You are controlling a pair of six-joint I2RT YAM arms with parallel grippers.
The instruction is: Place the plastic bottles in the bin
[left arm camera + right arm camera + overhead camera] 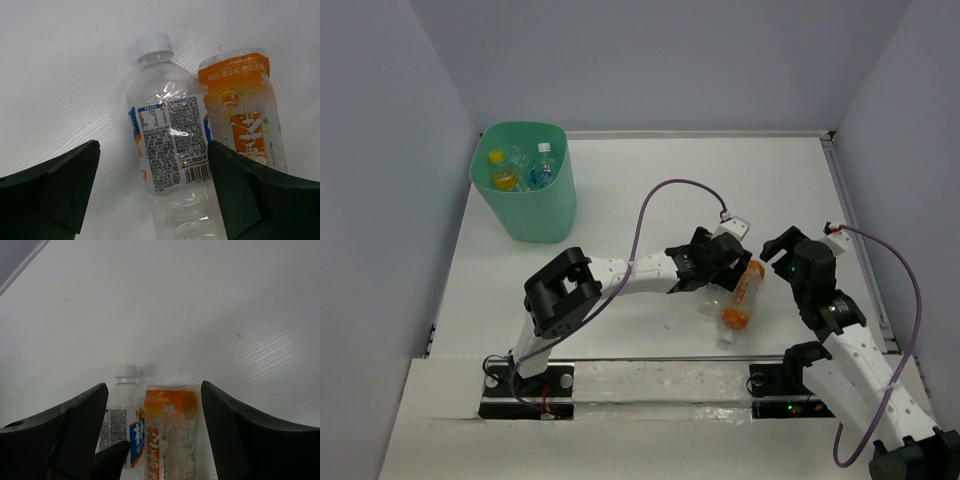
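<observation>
Your left claw (152, 160) stands wide open and grasps nothing. The clear bottle (170, 150) lies lengthwise between its fingers (60, 190), white cap pointing away from the wrist. You cannot tell whether the finger nearest the orange bottle (245, 115) brushes the clear bottle's side. That orange bottle lies just beside the clear one, outside this claw, with its near part hidden behind that finger. Your right claw (154, 390) is parted too and holds nothing; from its wrist both bottles show side by side in the gap between its fingers (235, 430), beyond the tips. Both bottles lie on the white table (620, 180), near its front edge. The bin (535, 215) stands at the far left corner, well apart from both claws. A yellow-capped bottle (498, 160) and a blue-labelled bottle (544, 165) are inside it, and the rest of its contents are too jumbled to count. From above, the clear bottle nearly vanishes against the table and under the left claw, and its cap end is hidden. Both wrist views cut off the near ends of the bottles, and a dark shape at the bottom of the right wrist view is too blurred to name. Your left arm (620, 275) folds at a raised elbow above its base, then stretches its pale forearm rightward across the table to the bottles. Your right arm (840, 330) climbs from the bottom right corner and leans inward, its wrist bent to the right of the far end of the orange bottle
</observation>
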